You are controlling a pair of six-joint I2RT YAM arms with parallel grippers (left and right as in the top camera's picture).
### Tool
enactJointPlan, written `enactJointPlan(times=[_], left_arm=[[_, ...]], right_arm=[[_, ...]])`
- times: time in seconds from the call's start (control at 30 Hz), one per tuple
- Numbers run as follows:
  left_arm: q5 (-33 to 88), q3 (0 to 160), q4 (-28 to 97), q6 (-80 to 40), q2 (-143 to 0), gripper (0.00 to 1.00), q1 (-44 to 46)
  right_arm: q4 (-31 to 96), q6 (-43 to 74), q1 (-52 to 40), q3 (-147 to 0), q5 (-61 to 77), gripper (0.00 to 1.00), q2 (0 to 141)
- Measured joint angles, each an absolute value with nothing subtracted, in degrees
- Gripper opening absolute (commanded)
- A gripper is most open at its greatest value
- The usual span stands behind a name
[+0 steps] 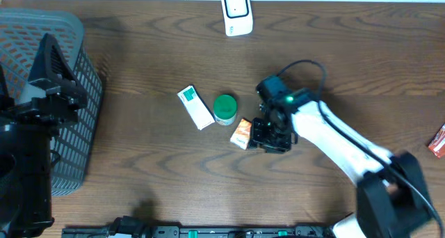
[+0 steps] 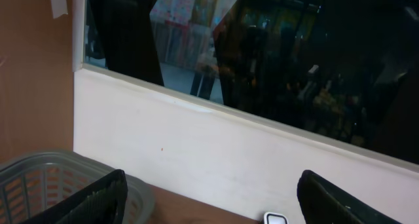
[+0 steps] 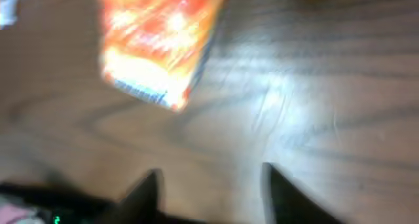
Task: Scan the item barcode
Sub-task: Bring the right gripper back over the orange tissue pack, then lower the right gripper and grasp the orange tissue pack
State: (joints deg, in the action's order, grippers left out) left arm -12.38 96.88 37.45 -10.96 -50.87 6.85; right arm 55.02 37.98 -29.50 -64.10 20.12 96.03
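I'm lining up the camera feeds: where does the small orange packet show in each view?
Overhead: the orange packet lies near the middle, right of the green tub and just left of the right gripper.
Left wrist: not in it.
Right wrist: blurred, top left, ahead of the open fingers.
Shared landmark: the wood-grain table, also seen under the packet in the right wrist view.

Grey mesh basket at left of wooden table, dark window apparently behind.
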Motion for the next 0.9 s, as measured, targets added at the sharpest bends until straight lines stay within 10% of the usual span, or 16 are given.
enactJointPlan(times=[0.9], left_arm=[[-12.4, 96.9, 37.5, -11.0, -50.9, 0.83, 6.9]], right_arm=[[36.8, -2.1, -33.3, -64.1, 6.4, 0.99, 99.1]])
